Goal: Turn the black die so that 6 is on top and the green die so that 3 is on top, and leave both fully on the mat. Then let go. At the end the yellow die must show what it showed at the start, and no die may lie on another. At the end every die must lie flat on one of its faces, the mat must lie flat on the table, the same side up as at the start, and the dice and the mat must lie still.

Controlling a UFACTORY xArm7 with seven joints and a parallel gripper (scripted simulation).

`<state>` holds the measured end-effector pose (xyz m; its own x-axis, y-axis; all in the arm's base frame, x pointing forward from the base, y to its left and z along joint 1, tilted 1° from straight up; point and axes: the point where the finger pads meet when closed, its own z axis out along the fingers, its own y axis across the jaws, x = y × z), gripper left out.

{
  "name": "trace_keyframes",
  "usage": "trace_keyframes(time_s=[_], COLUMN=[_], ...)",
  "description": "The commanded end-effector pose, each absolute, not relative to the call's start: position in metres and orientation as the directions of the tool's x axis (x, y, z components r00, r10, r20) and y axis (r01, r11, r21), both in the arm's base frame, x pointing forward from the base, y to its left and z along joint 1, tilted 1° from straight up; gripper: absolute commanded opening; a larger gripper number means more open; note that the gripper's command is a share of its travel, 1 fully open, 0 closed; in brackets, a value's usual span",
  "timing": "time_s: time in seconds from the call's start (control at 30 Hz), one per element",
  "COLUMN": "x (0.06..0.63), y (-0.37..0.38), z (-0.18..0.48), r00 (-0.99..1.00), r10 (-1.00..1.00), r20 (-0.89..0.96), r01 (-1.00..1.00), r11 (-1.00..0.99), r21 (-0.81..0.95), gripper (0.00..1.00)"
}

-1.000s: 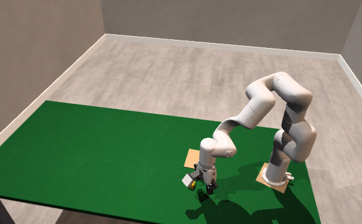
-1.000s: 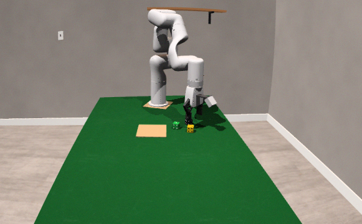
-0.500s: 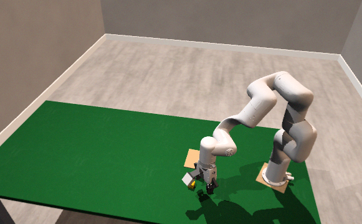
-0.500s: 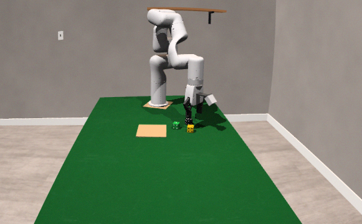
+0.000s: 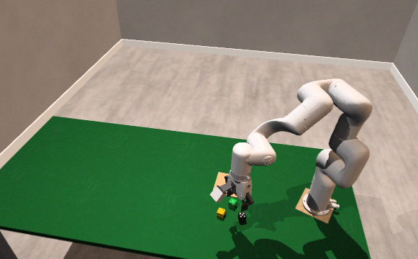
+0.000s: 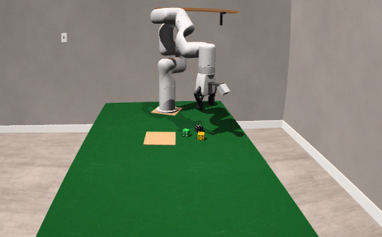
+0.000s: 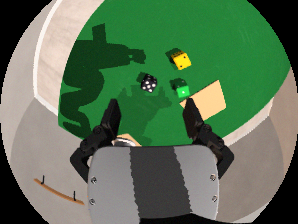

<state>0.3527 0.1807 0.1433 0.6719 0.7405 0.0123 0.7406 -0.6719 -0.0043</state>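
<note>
The gripper (image 6: 204, 103) hangs well above the green table top (image 6: 177, 184) with its fingers spread wide and nothing between them. Below it, apart from the fingers, three dice lie on the green surface in a tight cluster. In the exterior view the black die (image 6: 198, 128) is the farthest of the three, the yellow die (image 6: 200, 135) sits just in front of it, and the green die (image 6: 186, 132) lies to their left. Just left of the green die is the tan mat (image 6: 160, 138), lying flat; none of the dice is on it. In the wrist view the black die (image 7: 148, 83) appears between the two fingertips but far below them.

The table stands on a pale wood-look floor (image 6: 23, 164) between grey walls (image 6: 342, 66), with a wooden shelf (image 6: 210, 10) high on the far wall.

The dice are cubes with no long axis; all rest flat. Their top pip counts are too small to read.
</note>
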Motion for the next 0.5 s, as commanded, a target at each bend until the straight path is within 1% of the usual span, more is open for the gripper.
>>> trace_keyframes(time_s=[0.0,0.33,0.4,0.47], x=[0.352,0.352,0.349,0.342], y=[0.181,0.18,0.178,0.172], z=[0.161,0.161,0.16,0.159], r00=[0.672,0.674,0.717,0.796], r10=[0.741,0.739,0.697,0.605], r20=[0.011,0.011,0.011,0.01], r01=[0.741,0.739,0.697,0.605], r11=[-0.672,-0.674,-0.717,-0.796], r21=[-0.005,-0.005,-0.006,-0.008], gripper=[1.0,1.0,1.0,1.0])
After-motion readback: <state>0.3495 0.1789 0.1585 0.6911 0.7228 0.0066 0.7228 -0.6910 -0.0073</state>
